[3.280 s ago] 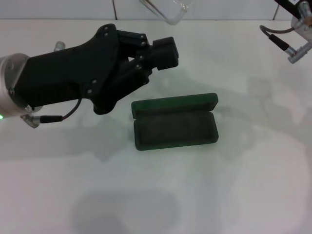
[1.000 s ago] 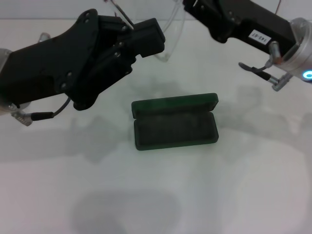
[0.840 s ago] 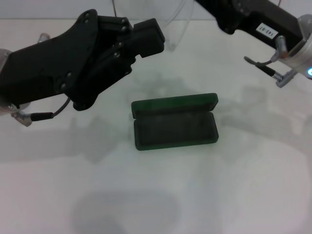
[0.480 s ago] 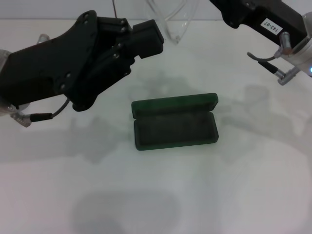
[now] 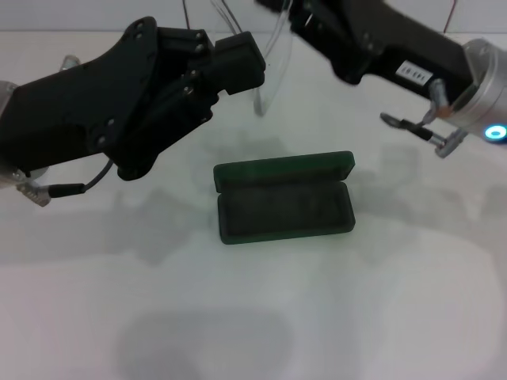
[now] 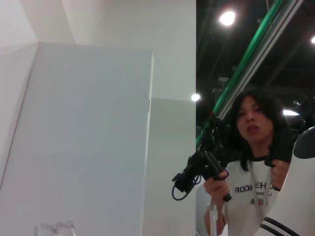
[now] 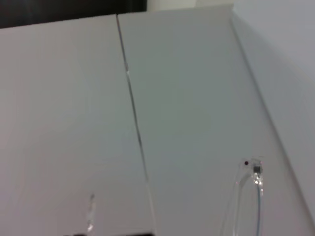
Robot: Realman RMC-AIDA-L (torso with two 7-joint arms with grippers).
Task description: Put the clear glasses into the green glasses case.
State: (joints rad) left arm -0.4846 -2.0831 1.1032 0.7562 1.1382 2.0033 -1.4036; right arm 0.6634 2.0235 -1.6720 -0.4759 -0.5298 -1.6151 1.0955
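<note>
The green glasses case (image 5: 283,207) lies open in the middle of the white table, lid standing up at the back, dark lining bare. High above its far side hang the clear glasses (image 5: 268,59), held by my right gripper (image 5: 305,20), which reaches in from the upper right. My left gripper (image 5: 245,59) hovers just left of the lens, and thin clear arms run past its tip; whether it touches them I cannot tell. One clear temple with its hinge (image 7: 253,169) shows in the right wrist view.
The white table (image 5: 333,317) spreads around the case. A white panelled wall (image 7: 147,98) is behind it. In the left wrist view a person (image 6: 253,147) with black hand controllers stands beyond a white partition.
My right arm has swung down and to the left, bringing the glasses close to the left gripper. The left arm rose earlier and has held still for the last second. The case has not moved.
</note>
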